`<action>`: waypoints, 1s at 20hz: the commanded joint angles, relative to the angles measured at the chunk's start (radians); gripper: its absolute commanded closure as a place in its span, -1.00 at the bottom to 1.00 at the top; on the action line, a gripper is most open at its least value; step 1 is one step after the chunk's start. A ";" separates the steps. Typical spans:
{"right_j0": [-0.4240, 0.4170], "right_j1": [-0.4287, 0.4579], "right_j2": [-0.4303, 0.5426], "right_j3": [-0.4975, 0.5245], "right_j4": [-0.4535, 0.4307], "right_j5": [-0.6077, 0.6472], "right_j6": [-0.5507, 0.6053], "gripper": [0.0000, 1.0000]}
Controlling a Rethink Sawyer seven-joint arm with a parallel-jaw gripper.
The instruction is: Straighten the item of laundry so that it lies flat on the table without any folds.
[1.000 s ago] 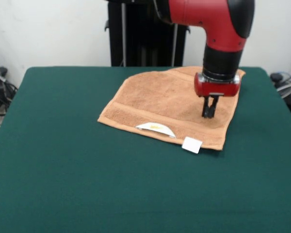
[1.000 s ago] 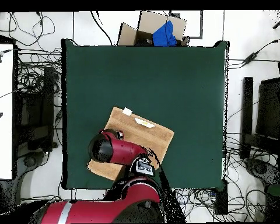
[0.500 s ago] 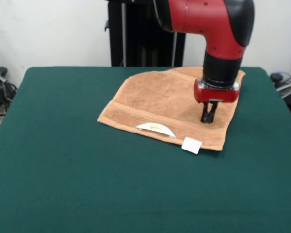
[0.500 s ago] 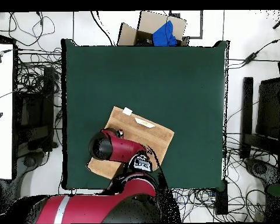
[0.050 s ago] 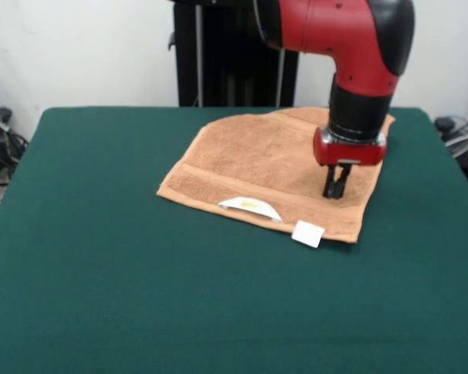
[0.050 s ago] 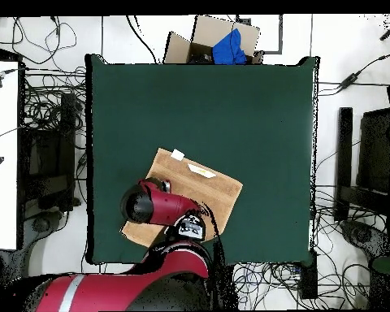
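Towel [image 5: 257, 167] lies nearly flat upper right on the surface [image 5: 140, 296], gripper [image 5: 334, 189] jaws clenched just above it; next, smooth remaining fold.

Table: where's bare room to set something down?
Free: the table strip in front of the towel, and the stretch on its tagged-edge side out to the table edge in the overhead view. Crowded: the towel corner under the pincer.

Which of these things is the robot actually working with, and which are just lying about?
Part of the job:
- towel
- green table
- gripper, over the towel

Just lying about:
- cardboard box with blue cloth
- floor cables
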 commanded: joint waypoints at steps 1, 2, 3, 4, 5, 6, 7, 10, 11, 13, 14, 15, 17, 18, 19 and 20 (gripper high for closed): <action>-0.017 0.143 0.016 -0.153 0.053 -0.134 0.224 1.00; -0.024 0.149 0.024 -0.158 0.053 -0.139 0.227 1.00; -0.028 0.158 0.026 -0.171 0.055 -0.155 0.229 1.00; -0.030 0.164 0.027 -0.181 0.056 -0.158 0.228 1.00; -0.034 0.171 0.030 -0.194 0.060 -0.160 0.228 1.00; -0.030 0.177 0.027 -0.202 0.068 -0.164 0.232 1.00; -0.026 0.182 0.024 -0.211 0.076 -0.168 0.235 1.00; -0.015 0.194 0.019 -0.229 0.097 -0.174 0.244 1.00; -0.014 0.197 0.019 -0.236 0.102 -0.175 0.246 1.00; -0.015 0.199 0.021 -0.244 0.106 -0.176 0.246 1.00; -0.015 0.198 0.021 -0.244 0.106 -0.175 0.245 1.00; -0.019 0.199 0.024 -0.247 0.104 -0.173 0.245 1.00; -0.018 0.193 0.024 -0.248 0.109 -0.163 0.245 1.00; -0.016 0.190 0.021 -0.249 0.113 -0.154 0.245 1.00; -0.018 0.186 0.023 -0.248 0.123 -0.132 0.248 1.00; -0.013 0.183 0.016 -0.246 0.132 -0.126 0.252 1.00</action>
